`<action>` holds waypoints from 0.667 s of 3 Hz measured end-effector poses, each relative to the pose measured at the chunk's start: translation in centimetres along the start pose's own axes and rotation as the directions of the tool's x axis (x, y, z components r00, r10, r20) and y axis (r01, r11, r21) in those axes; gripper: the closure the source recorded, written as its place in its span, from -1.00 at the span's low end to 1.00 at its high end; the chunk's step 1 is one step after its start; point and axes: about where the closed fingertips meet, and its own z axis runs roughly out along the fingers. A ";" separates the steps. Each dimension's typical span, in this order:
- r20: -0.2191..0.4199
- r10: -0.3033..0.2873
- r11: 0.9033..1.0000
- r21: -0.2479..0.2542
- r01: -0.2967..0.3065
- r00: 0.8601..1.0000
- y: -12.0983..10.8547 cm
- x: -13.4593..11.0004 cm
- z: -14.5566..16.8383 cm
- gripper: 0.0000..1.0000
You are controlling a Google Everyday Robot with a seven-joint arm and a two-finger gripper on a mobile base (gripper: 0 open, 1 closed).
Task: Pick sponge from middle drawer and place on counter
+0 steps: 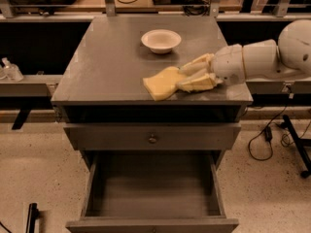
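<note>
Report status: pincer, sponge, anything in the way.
Copy: pincer shut on sponge, over counter front right. Below, middle drawer open, sponge out. Green bag nearby; bowl farther back, apart.

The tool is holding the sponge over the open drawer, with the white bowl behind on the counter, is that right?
Not quite. The camera view shows the tool holding the sponge over the front of the counter, not the open drawer below. The white bowl does sit behind it.
</note>
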 end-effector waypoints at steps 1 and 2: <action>0.074 0.013 1.000 -0.005 -0.013 0.997 -3.5 -2.9 2.4 1.00; 0.102 0.038 0.999 -0.025 -0.035 0.994 -6.8 -5.7 6.3 1.00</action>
